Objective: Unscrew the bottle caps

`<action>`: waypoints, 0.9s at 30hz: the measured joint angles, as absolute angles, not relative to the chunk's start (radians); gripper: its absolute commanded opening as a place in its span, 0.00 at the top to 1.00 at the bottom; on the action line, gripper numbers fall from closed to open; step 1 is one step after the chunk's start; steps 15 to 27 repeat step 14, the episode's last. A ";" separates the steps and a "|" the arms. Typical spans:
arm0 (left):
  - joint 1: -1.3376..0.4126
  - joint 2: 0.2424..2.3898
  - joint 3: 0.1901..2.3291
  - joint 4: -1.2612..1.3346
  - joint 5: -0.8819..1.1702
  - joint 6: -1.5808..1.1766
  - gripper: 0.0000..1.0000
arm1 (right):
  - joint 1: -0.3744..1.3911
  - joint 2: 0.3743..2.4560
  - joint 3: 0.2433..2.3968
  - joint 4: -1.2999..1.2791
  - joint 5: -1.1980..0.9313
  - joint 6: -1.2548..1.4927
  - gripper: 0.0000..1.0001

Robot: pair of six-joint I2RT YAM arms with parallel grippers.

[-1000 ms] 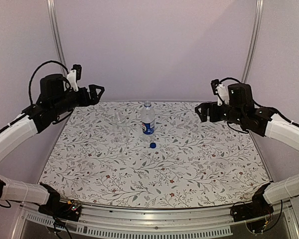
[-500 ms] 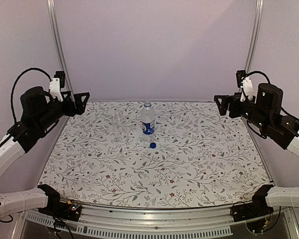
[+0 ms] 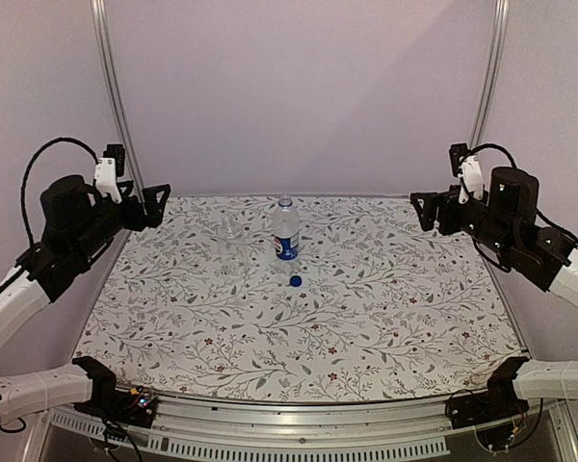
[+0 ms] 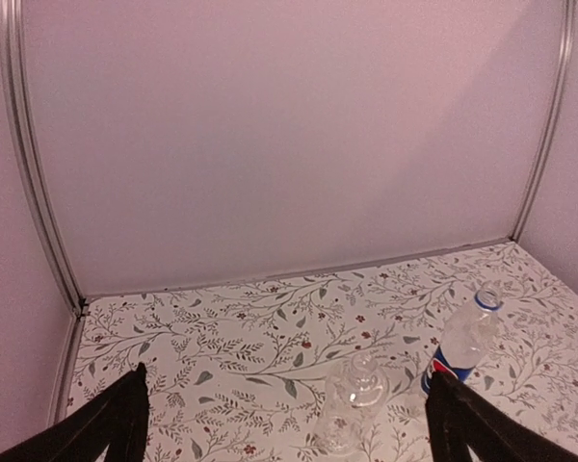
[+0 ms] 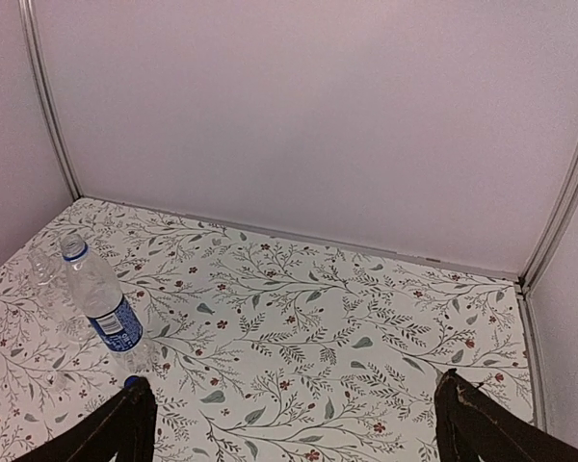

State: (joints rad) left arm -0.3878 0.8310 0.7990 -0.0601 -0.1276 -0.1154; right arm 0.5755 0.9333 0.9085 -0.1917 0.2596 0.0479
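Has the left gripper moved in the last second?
Yes. In the top view the left gripper has pulled back leftward, away from the labelled bottle, which stands where it was.

The counter (image 3: 385,327) has a white cover printed with thin grey-green branches and leaves and with small dark red flowers. The taller bottle (image 3: 286,226) is clear, with a blue ring at its neck and a blue label that carries white marks and a little red. The cap (image 3: 295,281) near the counter's middle is bright blue. The shorter bottle (image 3: 231,241) is colourless. The left claw (image 3: 159,205) and the right claw (image 3: 424,212) are black. The walls (image 3: 299,96) are pale lilac.
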 measured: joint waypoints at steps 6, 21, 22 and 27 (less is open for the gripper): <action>-0.388 0.831 0.799 -0.058 -0.133 -0.112 0.00 | 0.575 0.940 0.907 -0.190 0.261 0.048 0.01; -0.385 0.831 0.799 -0.057 -0.131 -0.112 0.00 | 0.575 0.940 0.902 -0.187 0.261 0.048 0.01; -0.385 0.831 0.799 -0.057 -0.131 -0.112 0.00 | 0.575 0.940 0.902 -0.187 0.261 0.048 0.01; -0.385 0.831 0.799 -0.057 -0.131 -0.112 0.00 | 0.575 0.940 0.902 -0.187 0.261 0.048 0.01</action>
